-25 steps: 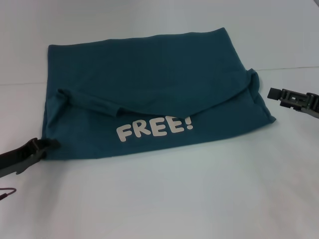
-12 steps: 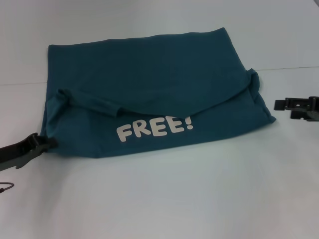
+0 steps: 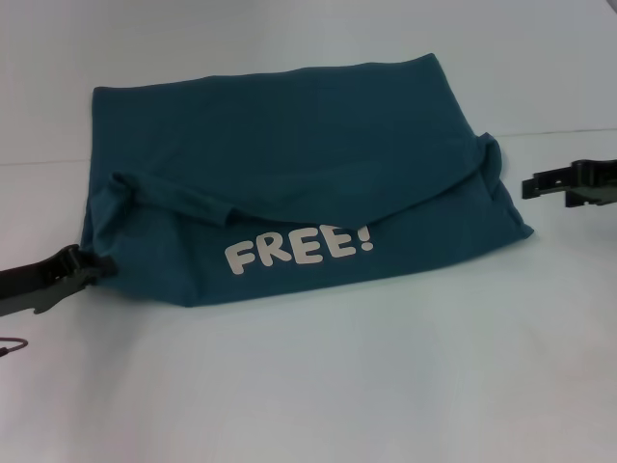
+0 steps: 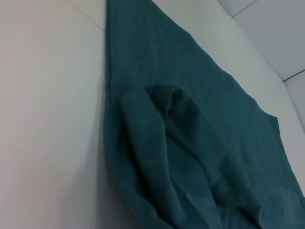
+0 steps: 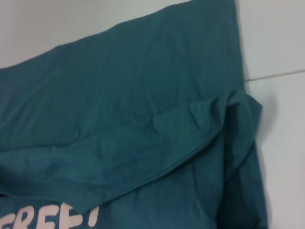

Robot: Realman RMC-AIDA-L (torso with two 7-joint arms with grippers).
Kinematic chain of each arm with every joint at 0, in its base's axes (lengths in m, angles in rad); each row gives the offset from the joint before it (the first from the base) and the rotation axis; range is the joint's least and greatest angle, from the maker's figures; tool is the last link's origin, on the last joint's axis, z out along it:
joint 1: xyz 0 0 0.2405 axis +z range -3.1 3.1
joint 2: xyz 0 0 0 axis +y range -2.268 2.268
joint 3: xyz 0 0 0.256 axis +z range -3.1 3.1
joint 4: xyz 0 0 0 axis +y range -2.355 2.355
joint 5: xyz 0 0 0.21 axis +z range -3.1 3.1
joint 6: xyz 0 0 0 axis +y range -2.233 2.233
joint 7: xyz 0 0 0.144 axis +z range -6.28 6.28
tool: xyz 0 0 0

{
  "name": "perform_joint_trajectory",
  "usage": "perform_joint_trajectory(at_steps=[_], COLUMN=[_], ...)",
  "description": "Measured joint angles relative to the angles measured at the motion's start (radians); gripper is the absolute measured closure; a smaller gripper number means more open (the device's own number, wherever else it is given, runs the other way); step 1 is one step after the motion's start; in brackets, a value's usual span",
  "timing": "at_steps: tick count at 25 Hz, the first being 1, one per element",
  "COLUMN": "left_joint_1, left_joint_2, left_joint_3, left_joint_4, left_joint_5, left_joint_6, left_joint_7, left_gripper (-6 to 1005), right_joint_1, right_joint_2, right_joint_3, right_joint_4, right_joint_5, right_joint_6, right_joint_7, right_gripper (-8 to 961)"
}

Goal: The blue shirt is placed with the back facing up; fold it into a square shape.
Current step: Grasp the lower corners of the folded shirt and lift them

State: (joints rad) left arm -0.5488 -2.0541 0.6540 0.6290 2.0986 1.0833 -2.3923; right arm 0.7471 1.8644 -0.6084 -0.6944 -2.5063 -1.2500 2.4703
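- White table (image 3: 318, 386) carries everything; blue shirt (image 3: 289, 154) lies mid-table, partly folded, far larger than either gripper.
- Shirt state: the far layer laps over the near one with a curved edge, so the white "FREE!" print (image 3: 299, 251) shows on the near part. Folded sleeve lumps sit at both side edges. Rough rectangle, not square yet.
- Change over the last second: print unchanged, shirt's near-left corner lifted and drawn in, nothing got folded. Only the arms and that corner shifted.
- Right gripper (image 3: 540, 184) pulled back toward the right frame edge half a second ago, now reaches in again slightly lower, still apart from the shirt's right edge, holding nothing. Can't tell its opening.
- Left gripper (image 3: 92, 265) crept up and inward; it's now touching the shirt's near-left corner, low on the table. It's clamped on the cloth.
- Meaning: looks like lining up on the side edges for the next fold; task roughly midway by my read.
- Poses: both arms come in low from the sides, grippers angled down toward the table.
- Small dark cable loop (image 3: 12, 346) at the left frame edge, clear of the shirt.
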Motion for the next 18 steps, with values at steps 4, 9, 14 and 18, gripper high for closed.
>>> perform_joint_trajectory(at_steps=[4, 9, 14, 18], left_joint_1=[-0.001, -0.002, -0.002, -0.003], left_joint_2=[0.002, 0.002, 0.001, -0.001], left_joint_3=[-0.001, -0.002, 0.001, 0.002], left_joint_4=[0.001, 0.001, 0.002, 0.002], left_joint_5=[0.0, 0.0, 0.0, 0.0], left_joint_6=[0.004, -0.003, -0.009, -0.011], left_joint_7=[-0.008, -0.009, -0.009, -0.009], left_gripper=[962, 962, 963, 963], right_joint_1=[0.032, 0.041, 0.044, 0.045], right_joint_2=[0.02, 0.042, 0.056, 0.076], right_joint_3=[-0.039, -0.128, -0.156, -0.17], right_joint_4=[0.028, 0.072, 0.097, 0.105], right_joint_5=[-0.033, -0.037, -0.037, -0.037], right_joint_6=[0.061, 0.177, 0.241, 0.291], right_joint_7=[0.0, -0.01, -0.014, -0.016], right_gripper=[99, 114, 133, 149])
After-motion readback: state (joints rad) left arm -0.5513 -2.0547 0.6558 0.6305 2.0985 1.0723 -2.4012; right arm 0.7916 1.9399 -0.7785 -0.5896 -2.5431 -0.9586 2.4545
